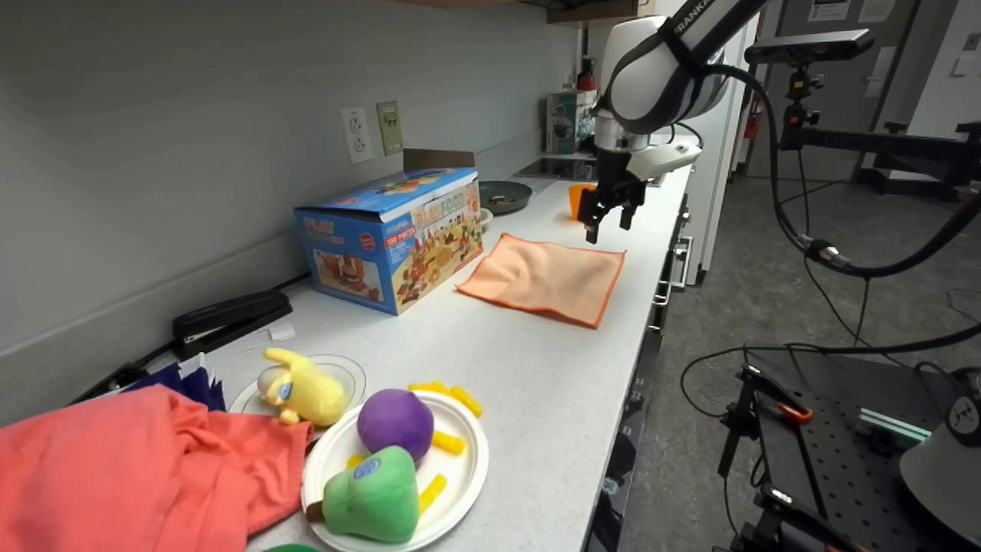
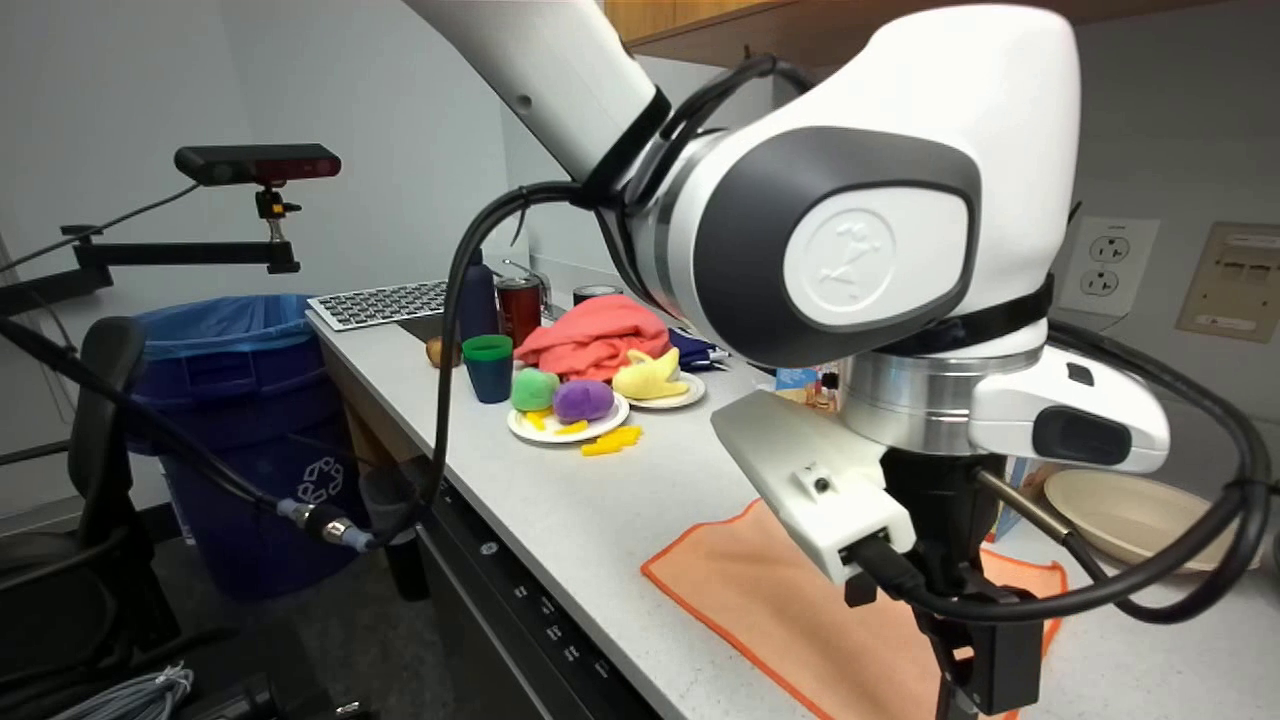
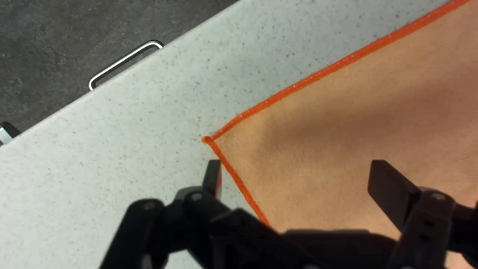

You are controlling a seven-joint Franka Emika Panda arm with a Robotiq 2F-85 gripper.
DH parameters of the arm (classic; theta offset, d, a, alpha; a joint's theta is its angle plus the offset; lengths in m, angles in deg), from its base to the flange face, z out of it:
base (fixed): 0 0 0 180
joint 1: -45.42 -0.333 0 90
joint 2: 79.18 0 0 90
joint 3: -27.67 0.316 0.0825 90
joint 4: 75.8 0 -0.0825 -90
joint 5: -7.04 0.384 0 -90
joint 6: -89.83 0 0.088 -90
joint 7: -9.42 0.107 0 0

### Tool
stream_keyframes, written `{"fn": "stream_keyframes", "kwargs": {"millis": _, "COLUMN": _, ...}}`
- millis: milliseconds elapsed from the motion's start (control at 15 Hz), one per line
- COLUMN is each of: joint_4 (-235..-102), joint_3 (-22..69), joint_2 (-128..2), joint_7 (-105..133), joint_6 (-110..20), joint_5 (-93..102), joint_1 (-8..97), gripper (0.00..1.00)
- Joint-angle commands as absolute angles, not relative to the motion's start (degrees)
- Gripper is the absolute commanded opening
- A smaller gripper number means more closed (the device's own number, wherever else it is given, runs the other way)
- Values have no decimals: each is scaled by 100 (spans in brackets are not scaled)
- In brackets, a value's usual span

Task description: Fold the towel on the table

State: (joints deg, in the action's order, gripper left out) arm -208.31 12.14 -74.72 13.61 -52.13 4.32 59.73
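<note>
The towel (image 1: 548, 280) lies spread, a little wrinkled, on the counter (image 1: 529, 376), and the gripper (image 3: 295, 175) hangs above its edge. The two fingers (image 3: 389, 190) stand wide apart. In the wrist view, one finger appears over the counter, just outside the towel's edge and near a corner; the other appears over the towel itself. A blue box (image 1: 391, 238) stands just beside the towel. In an exterior view, the arm (image 2: 880, 220) hides a part of the towel. A plate (image 1: 469, 475) with a green toy (image 1: 375, 494) and a purple toy (image 1: 395, 422) is well apart from it.
</note>
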Motion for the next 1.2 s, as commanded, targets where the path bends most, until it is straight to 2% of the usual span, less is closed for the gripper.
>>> {"fn": "stream_keyframes", "kwargs": {"millis": 0, "joint_4": -20411, "joint_3": 1274, "joint_2": -6942, "joint_7": 1430, "joint_6": -5278, "joint_5": 627, "joint_1": 5975, "gripper": 100}}
{"fn": "stream_keyframes", "kwargs": {"millis": 800, "joint_4": -20362, "joint_3": 1246, "joint_2": -6384, "joint_7": 1667, "joint_6": -5367, "joint_5": 524, "joint_1": 5948, "gripper": 100}}
{"fn": "stream_keyframes", "kwargs": {"millis": 867, "joint_4": -20376, "joint_3": 1247, "joint_2": -6407, "joint_7": 1656, "joint_6": -5369, "joint_5": 537, "joint_1": 5955, "gripper": 80}}
{"fn": "stream_keyframes", "kwargs": {"millis": 1133, "joint_4": -20448, "joint_3": 1217, "joint_2": -6558, "joint_7": 1658, "joint_6": -5413, "joint_5": 471, "joint_1": 5949, "gripper": 49}}
